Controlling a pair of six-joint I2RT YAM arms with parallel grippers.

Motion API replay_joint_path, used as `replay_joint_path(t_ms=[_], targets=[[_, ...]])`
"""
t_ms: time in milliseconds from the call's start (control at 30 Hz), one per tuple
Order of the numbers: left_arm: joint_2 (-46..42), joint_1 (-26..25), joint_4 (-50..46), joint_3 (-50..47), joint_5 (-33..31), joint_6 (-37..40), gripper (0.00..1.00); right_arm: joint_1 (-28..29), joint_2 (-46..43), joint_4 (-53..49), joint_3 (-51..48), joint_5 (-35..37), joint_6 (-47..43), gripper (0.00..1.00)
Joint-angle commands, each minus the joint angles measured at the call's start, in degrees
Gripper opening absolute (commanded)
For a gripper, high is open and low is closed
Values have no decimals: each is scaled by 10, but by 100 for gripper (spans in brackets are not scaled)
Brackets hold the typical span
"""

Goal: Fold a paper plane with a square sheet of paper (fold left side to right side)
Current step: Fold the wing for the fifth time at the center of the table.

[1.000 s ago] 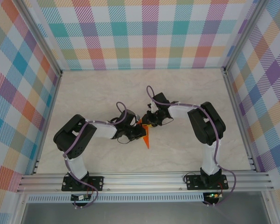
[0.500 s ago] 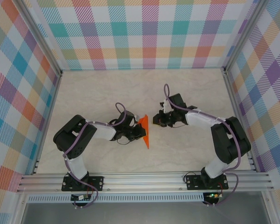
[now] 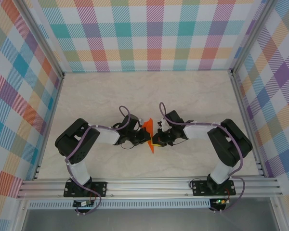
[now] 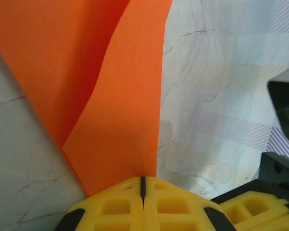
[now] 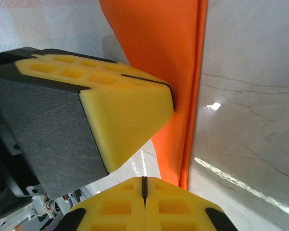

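From above, the 2 grippers meet in the middle of the bench [image 3: 101, 96]. The orange paper [image 3: 151, 146] lies between them as a narrow pointed strip, not a flat square, so I judge that most folds are made. The left gripper [image 3: 143, 136] touches its left side, and the right gripper [image 3: 159, 138] is just beside its right side.

In the left wrist view, the left gripper [image 4: 142, 192] is clenched, and the orange paper [image 4: 120, 120] runs straight out from the seam of its fingers. I think it is grasping the paper at the edge. 2 layers show, 1 over the other, with a long crease between them.

In the right wrist view, the right gripper [image 5: 144, 187] is clenched too. The paper [image 5: 159, 57] reaches its fingertips a little to the side of the seam, so I cannot tell if it pinches the paper. A finger [image 5: 130, 106] of the left gripper presses on the paper. What is left, I judge, is to flatten the last crease and let go.
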Motion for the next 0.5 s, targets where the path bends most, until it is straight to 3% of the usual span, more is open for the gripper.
replay_joint_path(t_ms=[0,467], targets=[[13,2,-62,-9,-37,6,1,7,19,29,-7,-12,15,2],[-7,24,-136,47,-40,56,4,12,49,-60,-13,47,-7,2]])
